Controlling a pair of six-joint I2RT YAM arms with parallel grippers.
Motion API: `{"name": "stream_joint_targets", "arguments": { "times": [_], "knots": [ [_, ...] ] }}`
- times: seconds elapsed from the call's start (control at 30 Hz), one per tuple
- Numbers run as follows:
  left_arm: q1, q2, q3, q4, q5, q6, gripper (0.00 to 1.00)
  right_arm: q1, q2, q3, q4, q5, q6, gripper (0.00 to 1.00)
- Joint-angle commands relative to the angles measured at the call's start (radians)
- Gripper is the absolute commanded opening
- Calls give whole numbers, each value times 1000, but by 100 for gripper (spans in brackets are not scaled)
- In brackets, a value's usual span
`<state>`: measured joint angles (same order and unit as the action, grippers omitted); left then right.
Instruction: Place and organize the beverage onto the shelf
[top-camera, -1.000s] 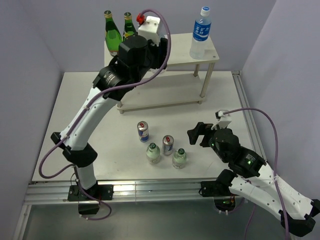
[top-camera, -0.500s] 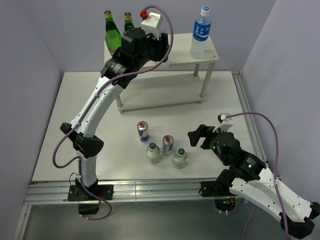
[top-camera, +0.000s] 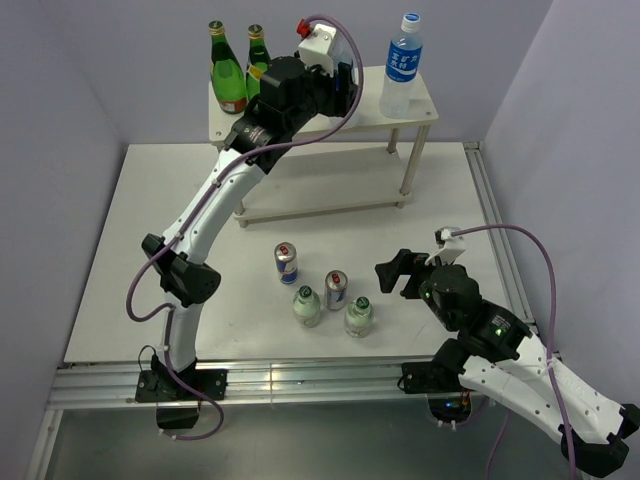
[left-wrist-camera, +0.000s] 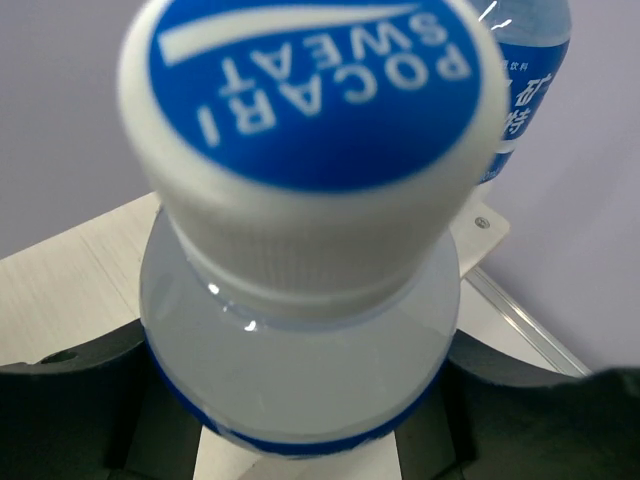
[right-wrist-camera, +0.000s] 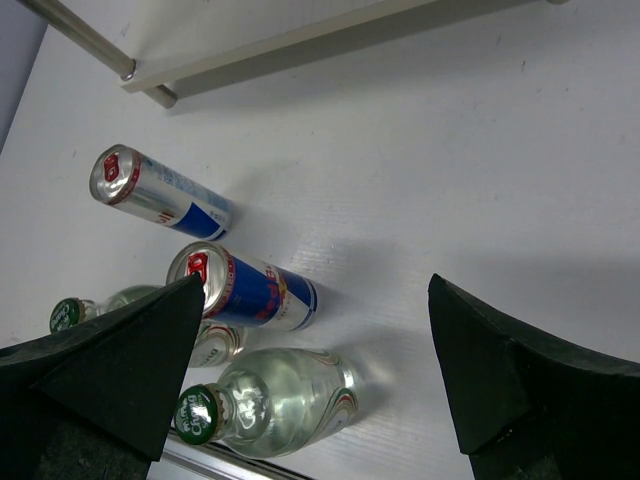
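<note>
Carrying water bottle (left-wrist-camera: 300, 340) rightward over shelf (top-camera: 425, 102), left tool (top-camera: 345, 82) clamped on it, right tool (top-camera: 390, 272) wide, unmoved.

Two cans (top-camera: 286, 263) and two small bottles (top-camera: 307, 306) stand before the shelf (top-camera: 330, 203)

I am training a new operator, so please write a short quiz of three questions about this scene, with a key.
1. True or false: the right hand is shut.
2. How many drinks stand on the table, not on the shelf?
3. The left hand grips: A) a cup; B) a water bottle; C) nothing.
Key: 1 false. 2 four: two cans, two small bottles. 3 B.
</note>
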<state>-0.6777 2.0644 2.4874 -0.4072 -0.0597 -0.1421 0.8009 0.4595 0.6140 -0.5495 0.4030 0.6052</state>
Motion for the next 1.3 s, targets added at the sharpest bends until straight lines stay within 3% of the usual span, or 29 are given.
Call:
{"name": "stream_joint_targets", "arguments": {
  "times": [0.0, 0.1, 0.23, 0.33, 0.6, 1.27],
  "knots": [
    [9, 3, 70, 140, 26, 13, 2, 7, -4, -7, 37, 25, 7, 100],
    [18, 10, 64, 156, 26, 12, 13, 7, 2, -5, 37, 26, 5, 100],
    [21, 14, 56, 162, 40, 24, 50, 9, 8, -8, 40, 31, 5, 100],
    [23, 14, 45, 171, 40, 35, 64, 9, 11, -11, 40, 36, 5, 100],
    [24, 45, 44, 180, 49, 38, 73, 9, 2, -14, 40, 37, 10, 100],
    [24, 23, -38, 217, 52, 26, 76, 14, -5, -23, 48, 45, 8, 100]
  ]
}}
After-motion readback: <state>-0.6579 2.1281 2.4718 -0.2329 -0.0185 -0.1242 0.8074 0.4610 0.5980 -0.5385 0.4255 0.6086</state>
